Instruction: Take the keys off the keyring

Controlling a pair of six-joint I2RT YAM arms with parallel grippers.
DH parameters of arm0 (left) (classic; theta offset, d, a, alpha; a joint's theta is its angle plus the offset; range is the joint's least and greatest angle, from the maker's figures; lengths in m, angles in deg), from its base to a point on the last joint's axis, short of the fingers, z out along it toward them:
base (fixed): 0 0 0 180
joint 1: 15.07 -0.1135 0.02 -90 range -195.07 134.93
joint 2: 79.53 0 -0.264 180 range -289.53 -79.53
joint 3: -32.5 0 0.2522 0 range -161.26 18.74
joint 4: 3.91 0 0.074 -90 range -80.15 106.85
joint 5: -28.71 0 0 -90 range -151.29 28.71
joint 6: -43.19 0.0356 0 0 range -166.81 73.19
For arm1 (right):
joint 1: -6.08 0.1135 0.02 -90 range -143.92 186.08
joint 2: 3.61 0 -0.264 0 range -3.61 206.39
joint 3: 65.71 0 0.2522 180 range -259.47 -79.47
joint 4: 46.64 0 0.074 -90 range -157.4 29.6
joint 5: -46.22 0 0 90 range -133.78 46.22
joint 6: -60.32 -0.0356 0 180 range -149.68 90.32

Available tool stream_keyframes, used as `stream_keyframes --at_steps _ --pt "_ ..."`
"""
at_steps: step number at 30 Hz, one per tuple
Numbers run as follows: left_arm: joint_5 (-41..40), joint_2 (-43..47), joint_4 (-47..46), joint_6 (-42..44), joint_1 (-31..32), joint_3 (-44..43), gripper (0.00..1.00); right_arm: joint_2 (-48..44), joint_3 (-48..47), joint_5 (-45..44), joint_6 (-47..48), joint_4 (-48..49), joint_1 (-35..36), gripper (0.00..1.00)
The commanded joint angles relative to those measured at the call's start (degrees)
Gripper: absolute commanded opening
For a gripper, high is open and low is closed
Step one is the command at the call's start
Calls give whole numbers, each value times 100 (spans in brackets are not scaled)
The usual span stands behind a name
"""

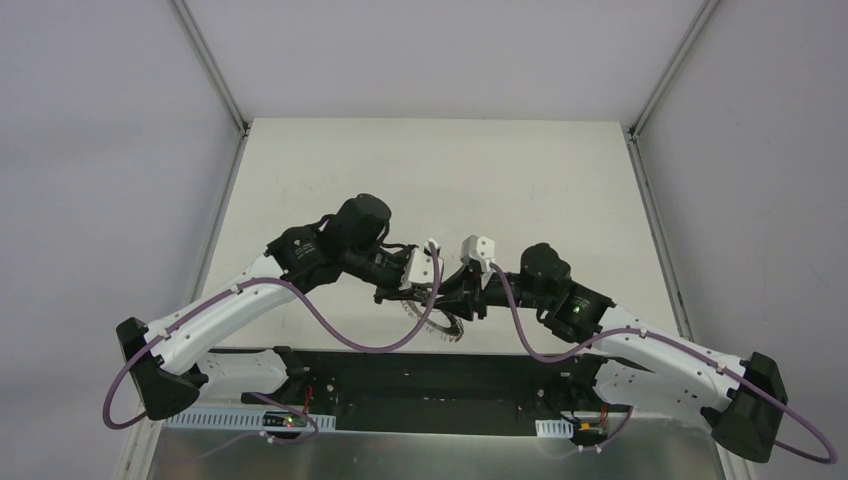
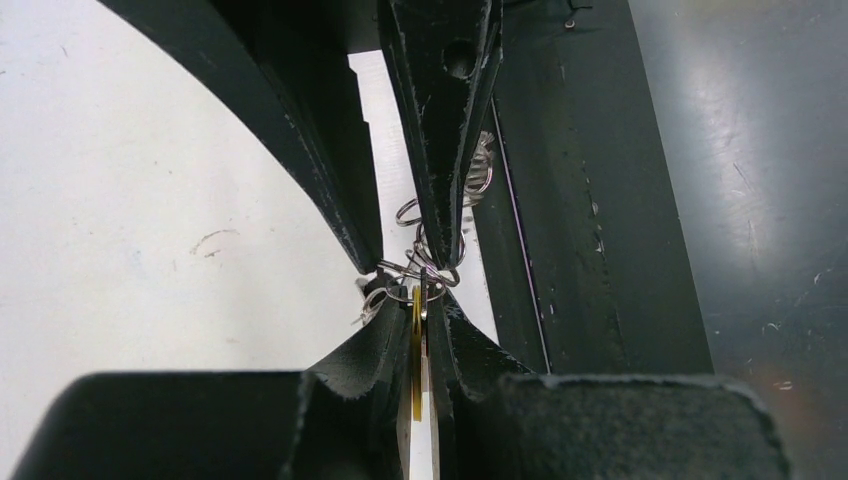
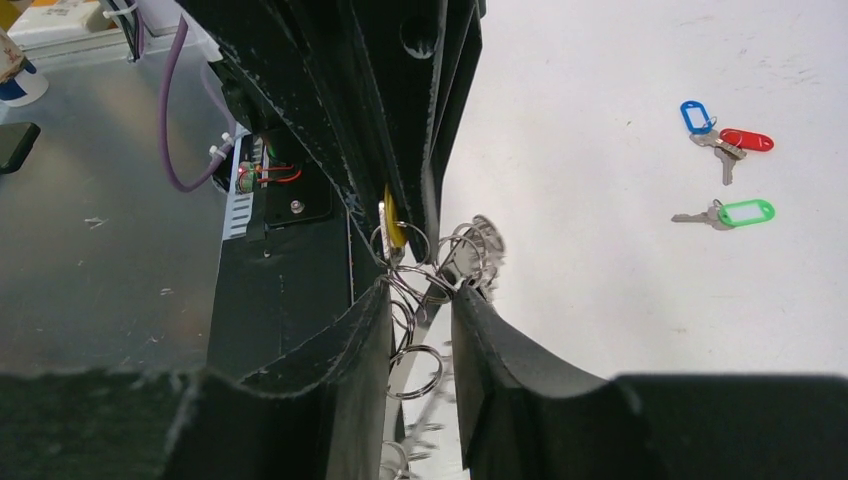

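Note:
The keyring (image 1: 441, 328) is held off the table near the front edge, between both grippers. In the left wrist view my left gripper (image 2: 420, 302) is shut on the key with the yellow tag (image 2: 415, 345), which hangs on the ring's small wire loops (image 2: 425, 268). In the right wrist view my right gripper (image 3: 420, 287) is part open at the keyring (image 3: 470, 245), with the yellow tag (image 3: 394, 226) just beyond it in the left fingers. Keys with blue (image 3: 691, 115), red (image 3: 746, 140) and green (image 3: 749, 212) tags lie loose on the white table.
The black base plate (image 1: 420, 372) of the arms lies right below the grippers, with bare metal (image 3: 100, 260) beyond it. Purple cables (image 1: 340, 330) loop off both arms. The table's metal side rails (image 1: 655, 215) run along its edges.

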Motion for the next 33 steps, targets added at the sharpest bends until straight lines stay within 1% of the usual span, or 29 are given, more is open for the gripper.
stream_keyframes --at_steps 1,9,14,26,33 --pt "314 163 -112 200 9 31 0 42 -330 174 173 223 100 34" --pt "278 217 -113 208 6 32 0 -318 -292 -68 364 -209 95 35" --pt "290 221 -112 209 5 36 0 -387 -337 -111 493 -375 96 37" --pt "387 244 -113 221 13 49 0 19 -760 135 776 -525 99 39" --pt "396 275 -113 247 6 49 0 271 -837 410 763 -525 109 37"
